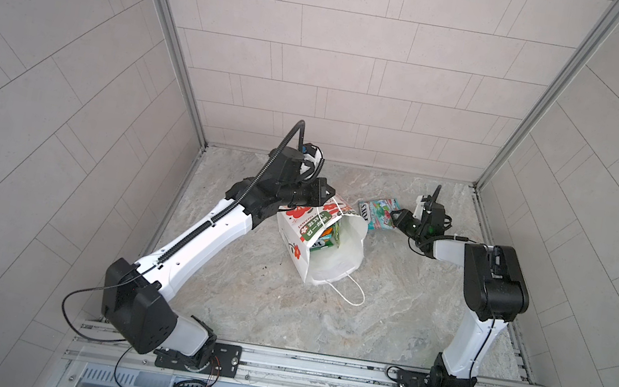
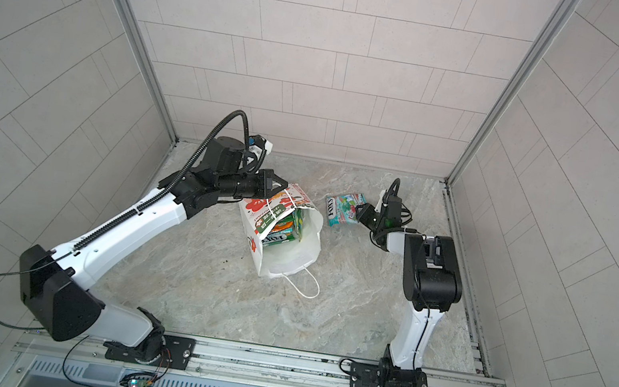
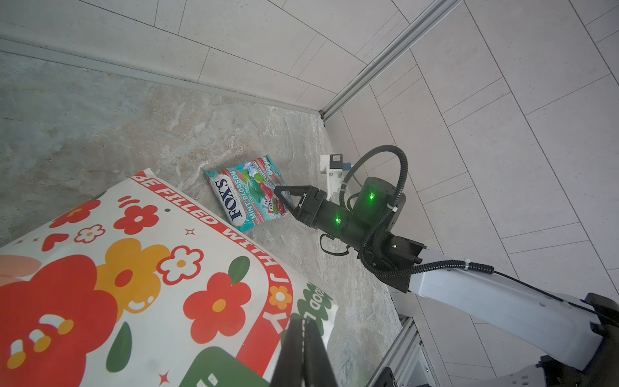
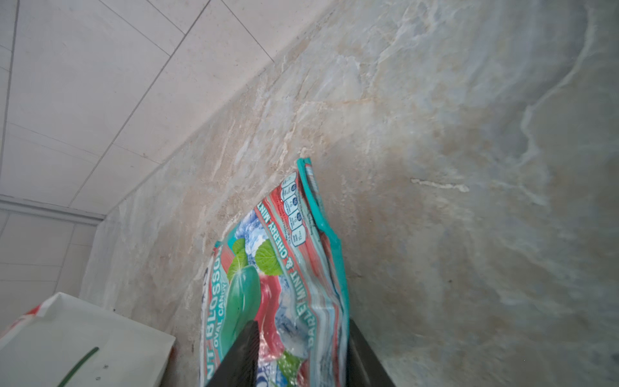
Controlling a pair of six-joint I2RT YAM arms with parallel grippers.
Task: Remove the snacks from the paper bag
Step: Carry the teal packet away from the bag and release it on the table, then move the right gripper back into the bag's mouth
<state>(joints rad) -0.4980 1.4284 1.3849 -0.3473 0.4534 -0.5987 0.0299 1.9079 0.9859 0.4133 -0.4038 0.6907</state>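
On the marble table [image 1: 384, 320], item one: the paper bag [image 1: 294, 238], tilted, its mouth open towards the top views. The left gripper [image 1: 325, 197] was clamped tight on the bag's far upper rim. We judged this grip served to hold the mouth agape for access. Left arm: stretched long and low across the table, wrist roughly level.

Item two: snacks [image 1: 325, 236], several packets stacked inside the bag, not yet removed.

Item three: one teal-red packet [image 1: 376, 213], lying on the table just beside the bag and outside it. The right gripper [image 1: 395, 219] had its jaws parted astride that packet's near end, pinching nothing that we could make out. Right arm: elbow raised, forearm angled down, wrist turned towards the bag.
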